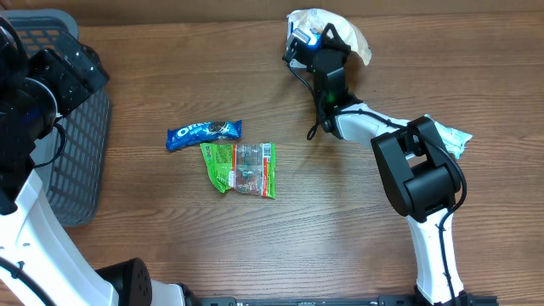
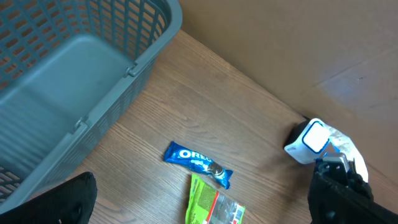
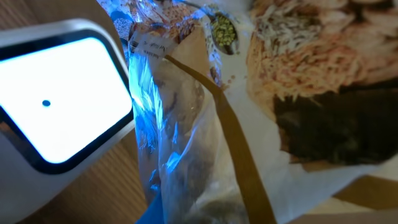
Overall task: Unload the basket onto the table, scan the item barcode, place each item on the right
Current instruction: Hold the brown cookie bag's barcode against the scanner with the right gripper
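Where the right jaws clench the white printed food bag (image 1: 348, 34), its crumpled film lies just beside the lit window of the white barcode scanner (image 3: 56, 99), at the far side of the bench (image 1: 170, 246). Left jaws: released, near the grey basket (image 1: 81, 161). An Oreo pack (image 1: 204, 132) and a green snack packet (image 1: 240, 167) lie touching mid-bench.

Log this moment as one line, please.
right tool: shut on white printed bag at scanner | left tool: open | Oreo pack, green packet: on table

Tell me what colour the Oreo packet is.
Oreo packet: blue, white lettering; left wrist view.
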Controlling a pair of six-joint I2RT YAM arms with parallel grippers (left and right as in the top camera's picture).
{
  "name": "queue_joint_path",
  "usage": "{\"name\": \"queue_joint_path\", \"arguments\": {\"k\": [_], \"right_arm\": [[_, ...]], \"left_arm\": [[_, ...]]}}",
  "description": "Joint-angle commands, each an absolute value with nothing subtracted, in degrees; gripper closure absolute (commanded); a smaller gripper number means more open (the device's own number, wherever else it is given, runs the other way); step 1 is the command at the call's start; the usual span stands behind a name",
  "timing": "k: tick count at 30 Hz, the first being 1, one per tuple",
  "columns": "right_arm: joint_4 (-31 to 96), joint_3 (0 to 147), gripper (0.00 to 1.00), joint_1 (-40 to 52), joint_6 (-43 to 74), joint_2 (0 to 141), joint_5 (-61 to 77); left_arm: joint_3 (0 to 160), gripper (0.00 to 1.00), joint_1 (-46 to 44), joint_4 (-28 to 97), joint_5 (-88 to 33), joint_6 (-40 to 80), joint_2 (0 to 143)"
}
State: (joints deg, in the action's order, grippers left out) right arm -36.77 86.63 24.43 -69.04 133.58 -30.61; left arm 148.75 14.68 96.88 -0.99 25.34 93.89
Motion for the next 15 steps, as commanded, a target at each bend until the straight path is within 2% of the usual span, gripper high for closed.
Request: {"name": "queue_joint_path", "arguments": {"k": [1,10,15], "right_arm": [[-37.9,87.5,0.96,23.9,-69.1,133.0,-28.8],[-37.7,87.5,0.96,22.6,-69.6,133.2,-28.3],[-37.9,87.5,0.96,22.2,-74.5,134.7,-27.3]], "left_arm": [[148.6,0.0,15.0,96.8,-0.4,24.6,93.7],[148.6,0.0,15.0,96.8,-0.4,24.6,93.7],[148.6,0.0,15.0,96.8,-0.4,24.6,93.7]]}}
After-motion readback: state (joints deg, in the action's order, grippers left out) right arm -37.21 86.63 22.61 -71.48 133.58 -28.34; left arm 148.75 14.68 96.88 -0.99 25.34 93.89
